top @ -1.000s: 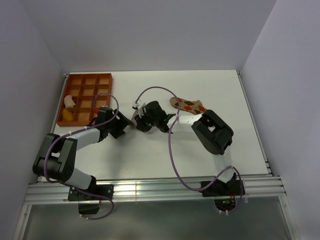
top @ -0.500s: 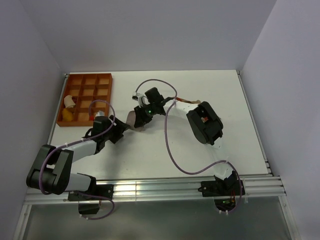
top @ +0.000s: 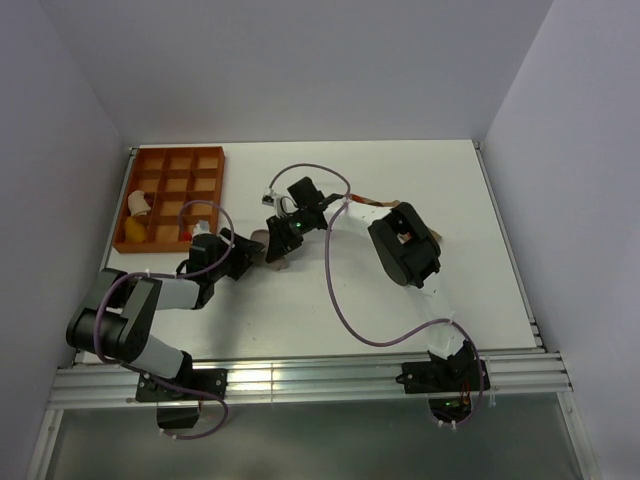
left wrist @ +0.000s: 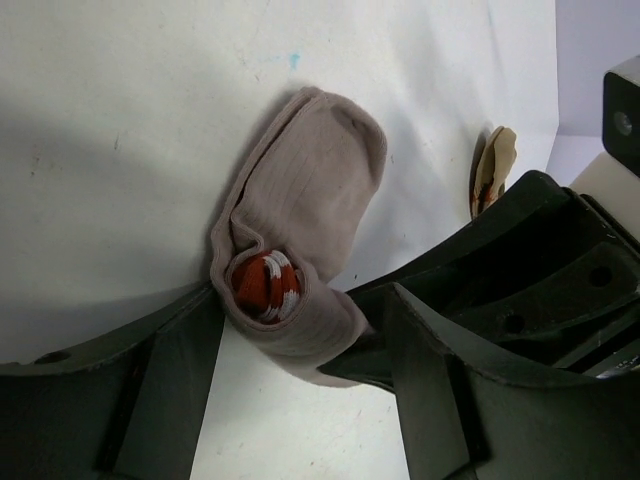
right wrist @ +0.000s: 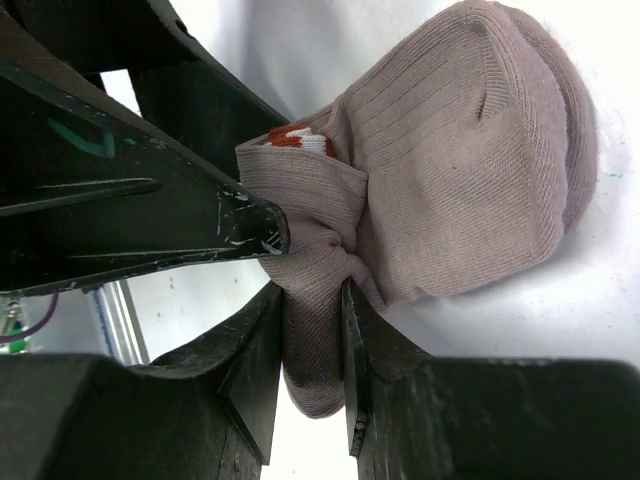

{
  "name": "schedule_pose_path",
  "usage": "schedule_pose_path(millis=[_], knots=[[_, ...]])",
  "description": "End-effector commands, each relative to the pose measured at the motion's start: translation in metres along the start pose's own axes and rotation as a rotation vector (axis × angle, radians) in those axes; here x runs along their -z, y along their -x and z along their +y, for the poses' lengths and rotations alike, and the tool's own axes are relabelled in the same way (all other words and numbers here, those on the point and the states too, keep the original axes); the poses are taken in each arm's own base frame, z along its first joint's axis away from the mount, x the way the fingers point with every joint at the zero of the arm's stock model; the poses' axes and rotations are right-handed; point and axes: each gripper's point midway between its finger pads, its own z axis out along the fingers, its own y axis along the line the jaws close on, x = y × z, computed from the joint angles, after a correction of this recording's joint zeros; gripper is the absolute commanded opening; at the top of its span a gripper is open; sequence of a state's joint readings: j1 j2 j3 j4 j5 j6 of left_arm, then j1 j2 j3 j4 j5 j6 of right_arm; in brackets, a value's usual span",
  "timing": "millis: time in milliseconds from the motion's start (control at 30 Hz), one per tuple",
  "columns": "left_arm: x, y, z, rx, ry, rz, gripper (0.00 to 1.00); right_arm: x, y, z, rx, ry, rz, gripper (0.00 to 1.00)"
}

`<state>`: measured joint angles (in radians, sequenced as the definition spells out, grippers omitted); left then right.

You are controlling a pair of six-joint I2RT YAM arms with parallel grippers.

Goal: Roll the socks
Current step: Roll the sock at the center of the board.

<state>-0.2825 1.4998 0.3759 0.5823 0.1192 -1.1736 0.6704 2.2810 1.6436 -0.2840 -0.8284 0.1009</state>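
Observation:
The grey-brown sock lies bunched on the white table, its red-and-white striped cuff tucked inside a rolled end. My right gripper is shut on a fold of this sock. My left gripper is open, its fingers on either side of the rolled end. In the top view both grippers meet at the sock left of the table's centre. The argyle sock shows only as a tan edge behind the right gripper. In the top view the right arm hides most of it.
An orange compartment tray stands at the back left, with a white and a yellow item in its near-left cells. Purple cables loop over both arms. The table's metal front rail runs along the near edge.
My right gripper pulled the sock slightly left and toward the near edge, and its arm now covers the argyle sock. My left gripper drew back a little, then came in again at the rolled end.

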Motion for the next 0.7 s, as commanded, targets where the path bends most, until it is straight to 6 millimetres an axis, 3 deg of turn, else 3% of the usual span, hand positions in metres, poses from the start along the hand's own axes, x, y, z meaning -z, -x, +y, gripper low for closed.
schedule_pose_path(millis=[0,267,500,667], knots=[[-0.002,-0.010,0.022,-0.003,0.067,0.022,0.69,-0.009,-0.020,-0.001,-0.076,0.016,0.068,0.00],[-0.006,-0.020,0.032,-0.068,0.104,0.075,0.62,-0.008,-0.022,0.006,-0.104,0.080,0.072,0.00],[-0.024,-0.046,0.020,-0.126,0.074,0.202,0.54,-0.002,-0.034,0.005,-0.155,0.096,0.065,0.00],[-0.024,-0.059,0.017,-0.146,0.069,0.244,0.50,0.007,-0.043,-0.003,-0.208,0.070,0.045,0.00]])
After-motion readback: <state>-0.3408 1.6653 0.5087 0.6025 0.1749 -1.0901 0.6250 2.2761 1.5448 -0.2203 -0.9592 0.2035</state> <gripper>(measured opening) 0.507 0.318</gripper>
